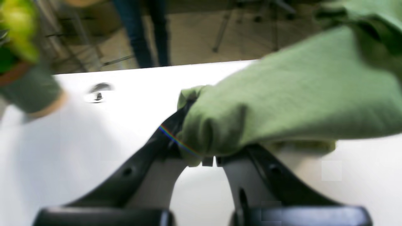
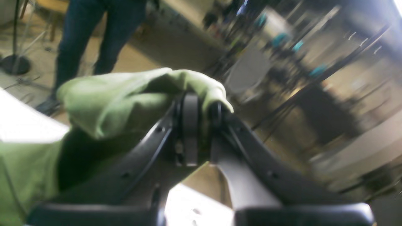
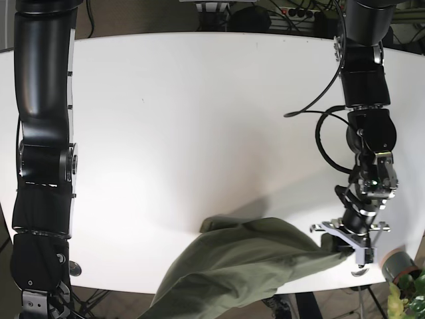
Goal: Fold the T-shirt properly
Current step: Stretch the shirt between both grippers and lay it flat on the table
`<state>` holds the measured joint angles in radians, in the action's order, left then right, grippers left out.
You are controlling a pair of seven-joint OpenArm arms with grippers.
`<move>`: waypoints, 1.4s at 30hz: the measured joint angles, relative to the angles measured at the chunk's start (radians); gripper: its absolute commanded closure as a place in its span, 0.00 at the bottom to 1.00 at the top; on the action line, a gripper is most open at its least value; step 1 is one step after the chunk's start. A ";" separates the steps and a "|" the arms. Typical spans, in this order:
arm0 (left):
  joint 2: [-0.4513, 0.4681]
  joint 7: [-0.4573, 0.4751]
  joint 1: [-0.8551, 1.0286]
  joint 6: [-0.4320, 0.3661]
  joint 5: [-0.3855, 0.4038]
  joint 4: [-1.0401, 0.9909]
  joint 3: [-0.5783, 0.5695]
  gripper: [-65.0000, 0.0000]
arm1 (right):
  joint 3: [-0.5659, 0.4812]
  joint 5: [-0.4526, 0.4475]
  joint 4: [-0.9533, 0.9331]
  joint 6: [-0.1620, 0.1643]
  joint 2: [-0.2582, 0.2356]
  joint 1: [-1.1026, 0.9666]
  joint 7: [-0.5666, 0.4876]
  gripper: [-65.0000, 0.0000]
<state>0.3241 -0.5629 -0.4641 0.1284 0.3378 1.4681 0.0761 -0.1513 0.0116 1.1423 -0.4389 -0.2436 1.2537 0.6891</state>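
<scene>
The left tool (image 1: 210, 160) is clamped on a bunched edge of the green T-shirt (image 1: 292, 94), its tips nearly meeting with cloth wadded over and between them, well above the white tabletop (image 1: 125, 103). The right tool (image 2: 201, 125) is likewise closed on a fold of the same garment, its pads pinching a roll of fabric, and the room beyond shows it held off past the tabletop's near edge.

In the base view the T-shirt (image 3: 246, 266) hangs crumpled in the air above the near edge of the tabletop (image 3: 199, 119), one end at the left tool (image 3: 352, 242), the rest trailing past the rim toward the lower left, where the right tool is out of that view.

The risks, as I judge them: each grip looks to hold a wad rather than a clean hem, so layers may slip out unevenly if the arms pull apart. Much of the cloth hangs over the rim, and its end would drop if either grip lets go. Spreading from such a bunched state may also trap a twist that spoils the fold
</scene>
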 measured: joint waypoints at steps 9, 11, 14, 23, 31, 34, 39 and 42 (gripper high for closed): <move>0.045 -0.169 -0.163 0.119 -0.002 0.004 0.162 1.00 | 0.045 -0.006 -0.024 0.001 0.035 0.006 -0.002 0.96; 0.069 -0.184 -0.206 0.120 -0.003 0.008 0.169 1.00 | 0.079 -0.008 -0.024 0.000 0.050 0.006 -0.005 0.96; 0.117 -0.185 -0.246 0.124 0.000 0.009 0.171 1.00 | 0.113 -0.010 -0.024 0.000 0.052 0.006 0.028 0.96; 0.164 -0.190 -0.227 0.137 0.002 0.023 0.175 1.00 | 0.273 -0.011 -0.015 0.006 0.057 -0.108 0.051 0.96; 0.155 -0.202 -0.005 0.164 0.000 0.157 0.175 1.00 | 0.360 -0.006 0.166 0.007 0.079 -0.373 0.145 0.96; 0.149 -0.196 0.082 0.164 0.007 0.203 0.174 1.00 | 0.404 -0.013 0.237 0.004 0.089 -0.467 0.145 0.96; 0.098 -0.192 0.226 0.168 0.008 0.256 0.250 1.00 | 0.473 -0.008 0.283 -0.005 0.107 -0.622 0.158 0.96; 0.084 -0.192 0.325 0.164 0.000 0.295 0.289 1.00 | 0.509 -0.016 0.326 -0.009 0.117 -0.715 0.161 0.96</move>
<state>0.4084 -0.7547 -0.1390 0.2928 0.3378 1.7630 0.3649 0.3580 -0.0048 1.4681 -0.4477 -0.1265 0.5385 0.8497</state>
